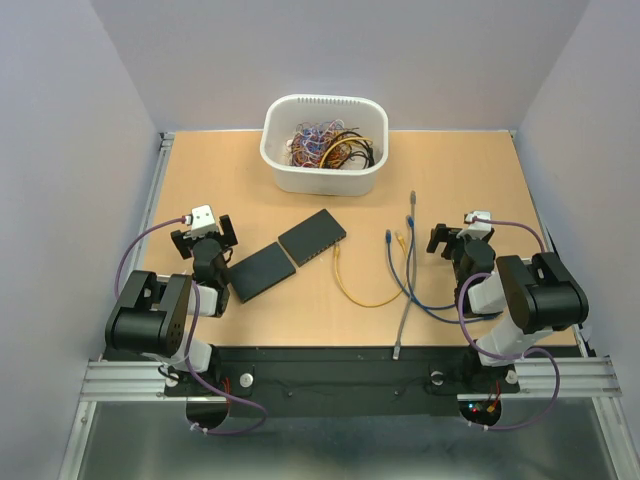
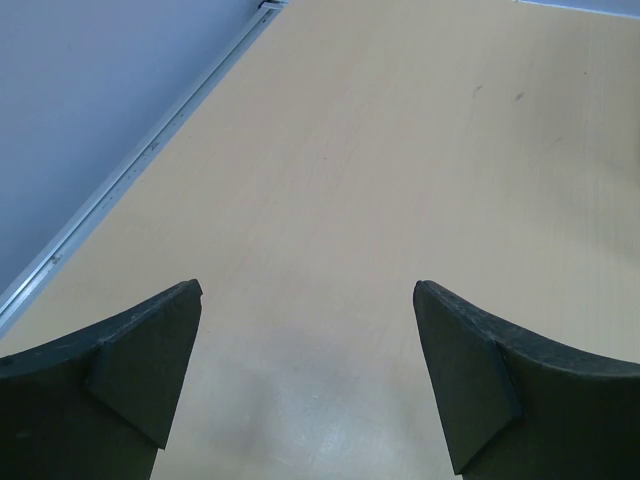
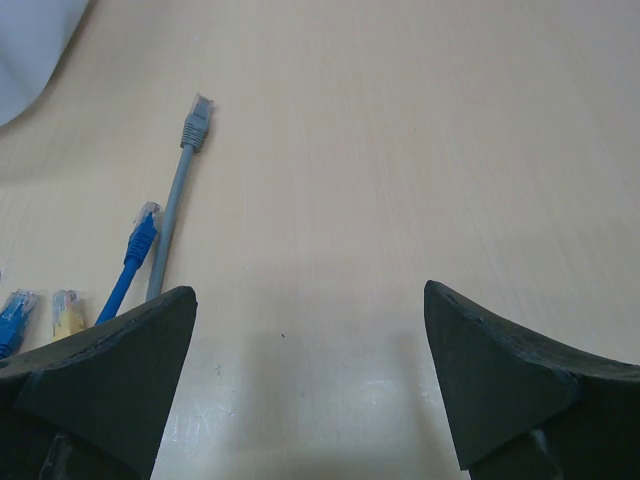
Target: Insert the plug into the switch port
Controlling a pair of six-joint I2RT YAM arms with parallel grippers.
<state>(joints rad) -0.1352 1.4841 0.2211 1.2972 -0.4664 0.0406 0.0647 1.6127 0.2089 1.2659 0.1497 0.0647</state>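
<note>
Right gripper (image 3: pixel 310 300) spread wide; grey plug (image 3: pixel 197 118) lies ahead, off to its left. Left gripper (image 2: pixel 308 290) spread too, what looks like a black switch (image 1: pixel 262 271) just beside it.

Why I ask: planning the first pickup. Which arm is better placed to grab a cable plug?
Right, probably. The right gripper, open, hangs beside the cables, grey plug and blue plug in its wrist view; the left gripper faces only bare table.
</note>
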